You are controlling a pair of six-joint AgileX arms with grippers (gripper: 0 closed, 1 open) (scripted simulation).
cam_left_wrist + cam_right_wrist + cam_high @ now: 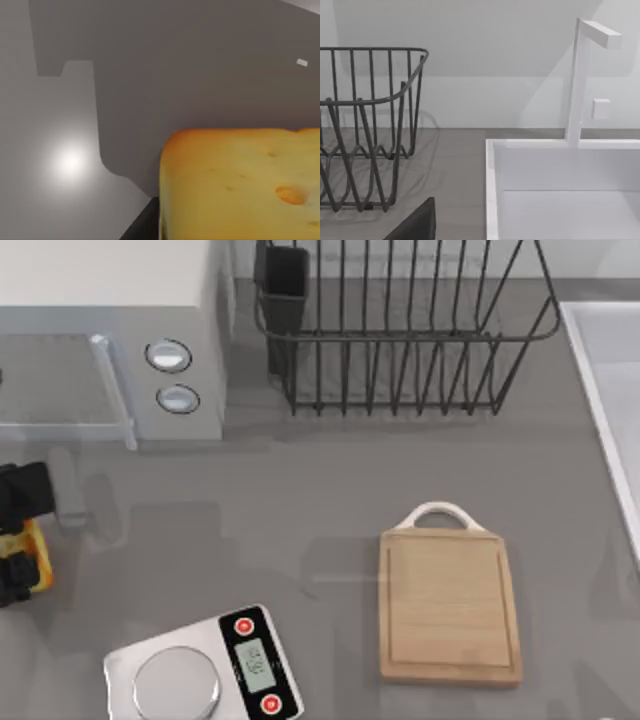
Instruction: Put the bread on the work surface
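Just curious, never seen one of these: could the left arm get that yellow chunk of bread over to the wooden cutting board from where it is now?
Probably yes. The left pincer at the table's left edge seems to hold the golden-yellow toasted bread chunk; bare grey tabletop lies between it and the light-wood cutting board.

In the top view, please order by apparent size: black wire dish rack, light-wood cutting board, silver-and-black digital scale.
1. Black wire dish rack, largest.
2. Light-wood cutting board.
3. Silver-and-black digital scale, smallest, though partly cut off at the edge.
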